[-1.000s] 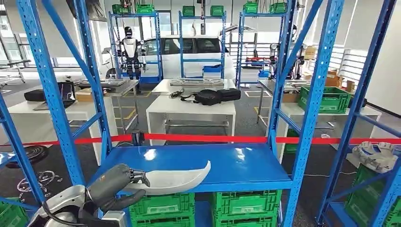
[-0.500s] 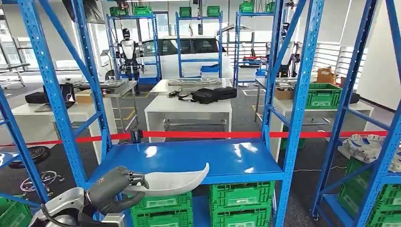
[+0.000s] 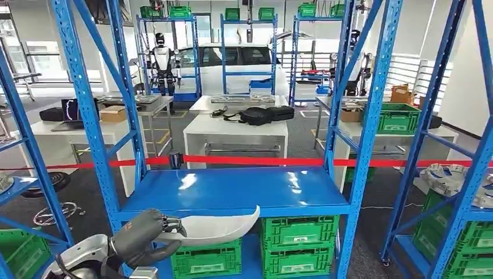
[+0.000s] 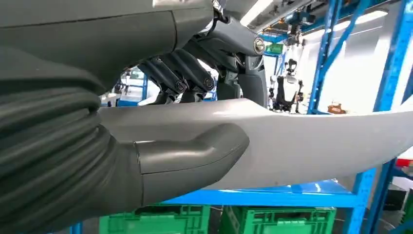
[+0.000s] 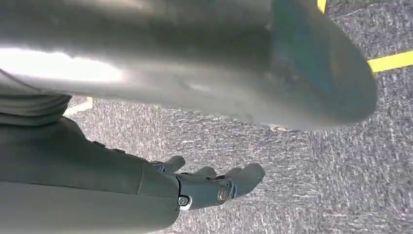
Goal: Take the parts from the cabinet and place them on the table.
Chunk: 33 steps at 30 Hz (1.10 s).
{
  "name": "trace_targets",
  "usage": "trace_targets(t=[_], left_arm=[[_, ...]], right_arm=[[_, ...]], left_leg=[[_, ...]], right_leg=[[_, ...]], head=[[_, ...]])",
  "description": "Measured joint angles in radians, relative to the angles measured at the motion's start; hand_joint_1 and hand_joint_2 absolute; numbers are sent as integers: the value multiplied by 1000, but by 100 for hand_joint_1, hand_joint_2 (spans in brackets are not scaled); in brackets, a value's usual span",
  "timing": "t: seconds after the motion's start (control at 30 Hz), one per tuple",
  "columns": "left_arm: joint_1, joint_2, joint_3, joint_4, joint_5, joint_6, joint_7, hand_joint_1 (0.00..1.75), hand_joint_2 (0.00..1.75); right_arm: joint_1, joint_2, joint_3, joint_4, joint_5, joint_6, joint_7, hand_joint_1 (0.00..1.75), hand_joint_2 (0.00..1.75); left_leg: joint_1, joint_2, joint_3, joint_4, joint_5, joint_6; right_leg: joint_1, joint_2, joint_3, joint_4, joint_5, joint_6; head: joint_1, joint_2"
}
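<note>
My left hand [image 3: 142, 235] grips one end of a long, curved white part [image 3: 215, 225], low in the head view. The part points to the right, level, just in front of the front edge of the blue cabinet shelf [image 3: 232, 189]. In the left wrist view the grey thumb [image 4: 195, 151] presses under the white part [image 4: 302, 141] and the dark fingers wrap over it. My right hand [image 5: 209, 187] hangs over grey carpet with its fingers loosely apart and nothing in them.
Blue rack uprights [image 3: 363, 145] flank the shelf. Green crates [image 3: 299, 238] sit beneath it. A red barrier tape [image 3: 261, 161] runs behind the rack. Beyond it stands a white table [image 3: 235, 129] with a black bag. More racks stand at both sides.
The whole view has shifted, so the camera moved. The part, which lay over the shelf's front, now hangs in front of its edge, still in my left hand.
</note>
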State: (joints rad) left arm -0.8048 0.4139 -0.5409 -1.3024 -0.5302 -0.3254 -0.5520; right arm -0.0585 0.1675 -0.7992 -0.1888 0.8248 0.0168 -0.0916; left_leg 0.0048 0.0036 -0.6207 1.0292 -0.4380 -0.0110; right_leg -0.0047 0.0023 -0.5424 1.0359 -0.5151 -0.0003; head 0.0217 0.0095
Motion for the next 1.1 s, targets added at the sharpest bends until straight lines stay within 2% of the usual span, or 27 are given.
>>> trace_targets(t=[0.03, 0.07, 0.1, 0.13, 0.17, 0.27, 0.37, 0.67, 1.1], left_arm=[[2, 0, 2, -3, 13, -1, -16, 175, 175], [5, 0, 3, -5, 18, -2, -25, 175, 175], [6, 0, 5, -7, 21, -2, -28, 175, 175], [7, 0, 8, -8, 22, -2, -29, 175, 175], [7, 0, 9, -8, 24, -2, -30, 175, 175], [11, 0, 10, -10, 32, -11, -32, 175, 175], [13, 0, 12, -11, 35, -26, -33, 175, 175], [16, 0, 15, -3, 21, -28, -52, 175, 175], [16, -1, 15, 8, 12, -28, -55, 175, 175]], right_arm=[[0, 0, 0, 0, 3, 2, 0, 0, 0], [1, 0, 0, 0, 4, 2, -1, 0, 0], [2, 0, -1, 0, 5, 3, -1, 0, 0], [2, 0, -2, 0, 5, 3, -1, 0, 0], [2, 0, -2, 0, 6, 3, -1, 0, 0], [2, 0, -6, 0, 6, 3, -1, 0, 0], [3, 0, -7, 0, 7, 3, -4, 0, 0], [3, 0, -10, 0, 7, 16, -39, 0, 0], [3, 0, -10, 0, 10, 16, -45, 0, 0]], left_leg=[[0, 0, -2, 0, 3, -6], [-3, 1, -4, -2, -14, 11], [-4, 0, -11, -4, -7, 23], [-3, 0, -10, -8, 4, 18], [-2, -1, -9, -13, 9, 7], [-1, -2, -7, -21, 32, -8], [-1, -2, -9, -25, 37, -13], [-1, -2, -12, -25, 38, -15], [-2, -2, -16, -21, 38, -15]], right_leg=[[-2, 0, 2, -10, -5, -4], [-5, -1, -1, -15, -2, 4], [-3, -1, -3, -15, 0, -1], [-2, -1, -4, -15, 2, -4], [-1, -1, -6, -15, 5, -9], [-1, -1, -17, -13, 16, -15], [0, -1, -22, -12, 19, -18], [0, -1, -23, -12, 20, -17], [-1, -1, -26, -12, 22, -13]], head=[[0, 0], [-1, 0], [-2, 0], [-2, 0], [-2, 0], [-2, 0], [-2, 0], [-2, 0], [-2, 0]])
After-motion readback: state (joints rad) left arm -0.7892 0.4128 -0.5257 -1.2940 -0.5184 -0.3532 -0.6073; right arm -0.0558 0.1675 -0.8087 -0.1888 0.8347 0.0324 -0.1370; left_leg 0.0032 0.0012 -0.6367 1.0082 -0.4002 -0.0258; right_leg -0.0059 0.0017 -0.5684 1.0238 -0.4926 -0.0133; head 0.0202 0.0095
